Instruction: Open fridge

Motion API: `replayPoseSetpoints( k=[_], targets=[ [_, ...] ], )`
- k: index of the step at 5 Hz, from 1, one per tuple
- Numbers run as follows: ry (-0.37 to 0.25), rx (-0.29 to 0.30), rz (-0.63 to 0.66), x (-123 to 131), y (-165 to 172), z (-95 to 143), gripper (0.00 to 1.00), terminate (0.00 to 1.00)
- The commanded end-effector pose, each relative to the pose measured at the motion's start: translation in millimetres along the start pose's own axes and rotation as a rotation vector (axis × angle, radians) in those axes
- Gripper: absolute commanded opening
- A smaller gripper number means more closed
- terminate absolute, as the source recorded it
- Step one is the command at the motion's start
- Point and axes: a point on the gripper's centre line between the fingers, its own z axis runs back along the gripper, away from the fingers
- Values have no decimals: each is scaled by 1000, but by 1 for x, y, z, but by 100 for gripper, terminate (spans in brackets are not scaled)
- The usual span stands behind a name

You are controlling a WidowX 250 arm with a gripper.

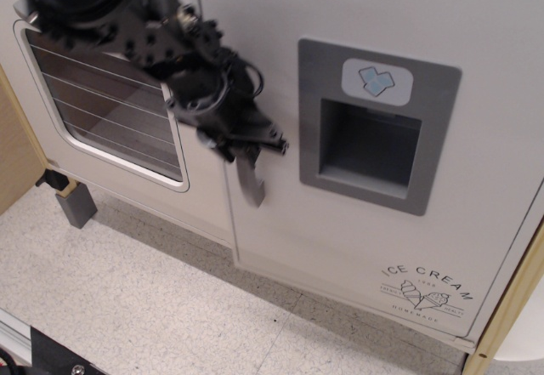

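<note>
The fridge door (340, 230) is white, with a grey dispenser recess (367, 141), a blue ice-cube badge (376, 79) and an "ICE CREAM" logo (416, 288). Its vertical grey handle (250, 181) shows only at its lower end below my gripper. My black gripper (242, 147) is shut on the handle. The door's left edge stands slightly out from the cabinet, overlapping the windowed door's frame. The arm reaches in from the upper left and is motion-blurred.
A white windowed door (110, 111) with wire racks is on the left, partly hidden by the arm. A grey block (75, 205) stands on the speckled floor (127, 298) at the lower left. Wooden edges are at the far left and lower right.
</note>
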Motion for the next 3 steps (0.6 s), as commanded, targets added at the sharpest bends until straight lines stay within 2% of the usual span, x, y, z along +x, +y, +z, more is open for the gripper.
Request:
replayPoseSetpoints(
  k=[1, 2, 3],
  targets=[
    [-18, -33, -79, -24, -12, 36, 0, 0],
    [77, -79, -104, -56, -15, 63, 100, 0],
    [190, -97, 21, -63, 5, 91, 100, 0]
  ],
)
